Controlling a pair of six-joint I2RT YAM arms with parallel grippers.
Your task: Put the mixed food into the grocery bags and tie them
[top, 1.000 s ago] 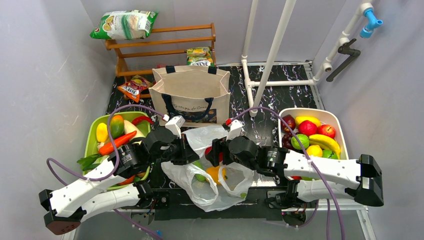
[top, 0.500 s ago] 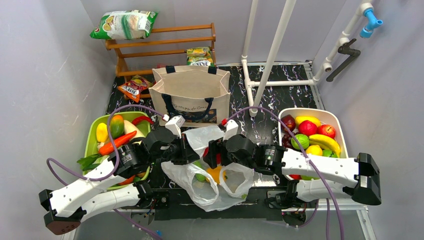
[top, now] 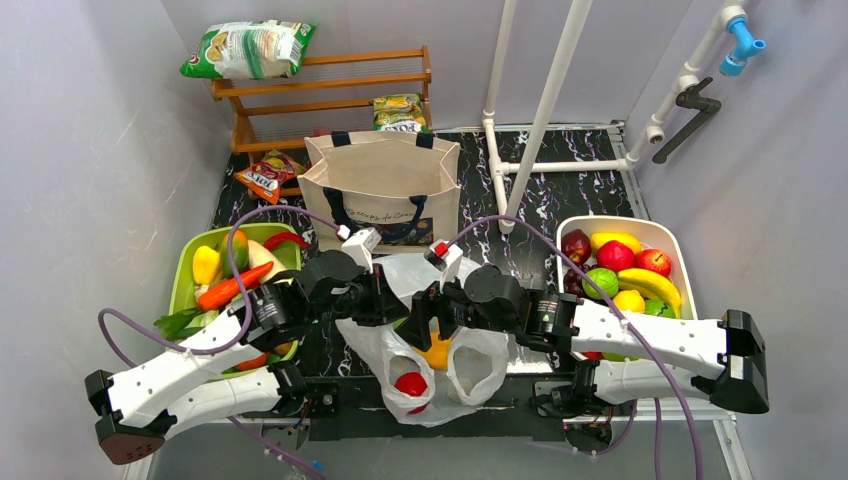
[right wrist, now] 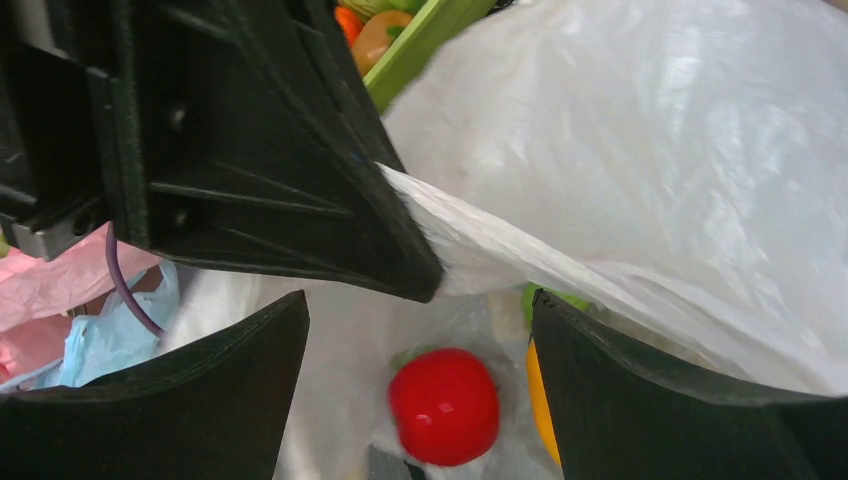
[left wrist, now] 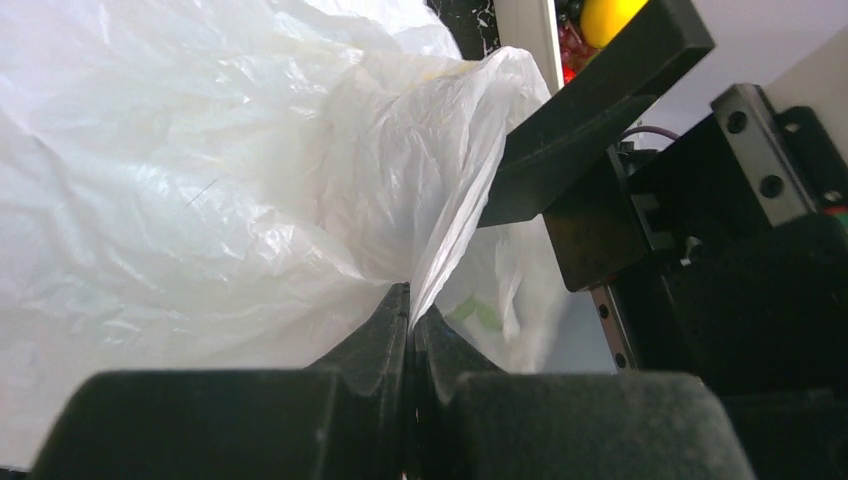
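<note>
The white plastic grocery bag [top: 470, 365] lies open between the arms at the near edge. My left gripper [top: 398, 306] is shut on the bag's rim [left wrist: 455, 220], holding it up. Just right of it, my right gripper [top: 424, 318] hangs open over the bag's mouth with nothing between its fingers [right wrist: 650, 400]. A red tomato [right wrist: 444, 405] lies loose at the bottom of the bag [top: 411, 384], beside an orange fruit [top: 437, 351] and something green [right wrist: 545, 297]. The beige canvas tote [top: 380, 185] stands upright behind.
A green tray [top: 184, 285] of vegetables sits at the left and a white tray [top: 672, 238] of fruit at the right. Snack packets lie on and beside the wooden rack [top: 330, 85] at the back. White pipes [top: 545, 110] rise to the right of the tote.
The right gripper has opened wider and let the red tomato go. The tomato has dropped to the bottom of the plastic bag. The right gripper has risen slightly.
</note>
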